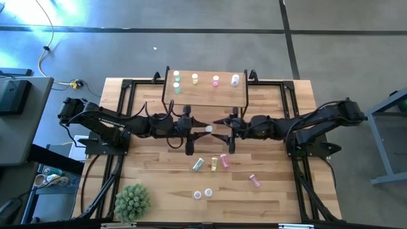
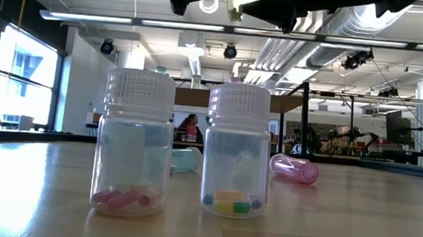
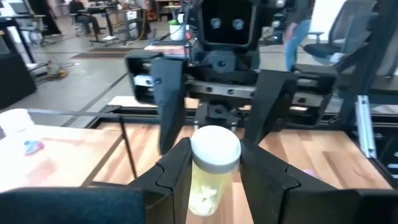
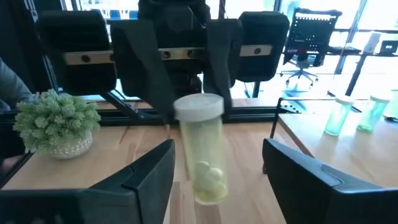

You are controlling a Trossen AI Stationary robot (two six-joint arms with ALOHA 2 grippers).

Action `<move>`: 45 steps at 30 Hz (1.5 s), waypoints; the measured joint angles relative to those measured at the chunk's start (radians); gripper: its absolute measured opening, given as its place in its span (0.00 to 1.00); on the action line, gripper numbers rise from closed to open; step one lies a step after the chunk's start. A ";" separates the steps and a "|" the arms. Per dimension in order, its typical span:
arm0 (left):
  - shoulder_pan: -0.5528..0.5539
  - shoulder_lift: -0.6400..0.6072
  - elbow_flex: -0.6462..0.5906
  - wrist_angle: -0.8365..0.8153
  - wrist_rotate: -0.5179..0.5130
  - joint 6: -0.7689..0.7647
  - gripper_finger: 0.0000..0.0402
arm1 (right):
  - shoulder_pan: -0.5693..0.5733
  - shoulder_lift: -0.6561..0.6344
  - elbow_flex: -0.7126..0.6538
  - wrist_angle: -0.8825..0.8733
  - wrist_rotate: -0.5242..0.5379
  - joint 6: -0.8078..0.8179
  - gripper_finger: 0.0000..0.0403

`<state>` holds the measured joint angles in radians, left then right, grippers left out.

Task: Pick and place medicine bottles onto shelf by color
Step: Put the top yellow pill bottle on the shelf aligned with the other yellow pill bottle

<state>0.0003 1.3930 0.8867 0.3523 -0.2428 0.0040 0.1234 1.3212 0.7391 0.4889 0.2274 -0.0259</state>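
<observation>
Left hand (image 3: pixel 214 177) clenched on yellow bottle (image 3: pixel 211 168) above the tabletop (image 1: pixel 267 191); right hand (image 4: pixel 217 168) released, fingers wide beside it.

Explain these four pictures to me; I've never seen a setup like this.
Two dark robot arms work at a wooden table. One picture looks down from above, one looks level across the tabletop, and two come from cameras on the wrists. The left gripper holds a yellow medicine bottle in mid-air; the right gripper, facing it, stands open around the same bottle. Five bottles stand on the small shelf; more lie loose on the table, beside a spiky green plant ball.
</observation>
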 joint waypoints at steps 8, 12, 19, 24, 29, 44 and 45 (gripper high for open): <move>0.057 0.000 0.000 -0.021 -0.004 -0.021 0.27 | 0.000 -0.104 0.000 -0.138 0.060 0.000 0.58; 0.118 0.000 0.000 -0.040 -0.014 -0.046 0.27 | 0.000 -0.165 0.000 -0.197 0.061 0.000 0.58; 0.230 0.000 0.000 -0.083 -0.133 -0.132 0.28 | 0.000 -0.229 0.000 -0.268 0.060 0.003 0.58; 0.295 0.000 0.000 -0.142 -0.263 -0.207 0.28 | 0.000 -0.233 0.000 -0.285 0.060 0.000 0.58; 0.342 0.007 0.000 -0.149 -0.301 -0.237 0.28 | 0.000 -0.230 0.000 -0.284 0.059 0.000 0.58; 0.423 0.126 0.001 -0.110 -0.388 -0.263 0.28 | 0.000 -0.230 0.000 -0.283 0.059 0.001 0.58; 0.423 0.127 0.001 -0.109 -0.392 -0.264 0.28 | 0.000 -0.230 0.000 -0.283 0.059 0.001 0.58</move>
<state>0.4238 1.5204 0.8875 0.2428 -0.6347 -0.2596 0.1238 1.0912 0.7391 0.2062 0.2859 -0.0250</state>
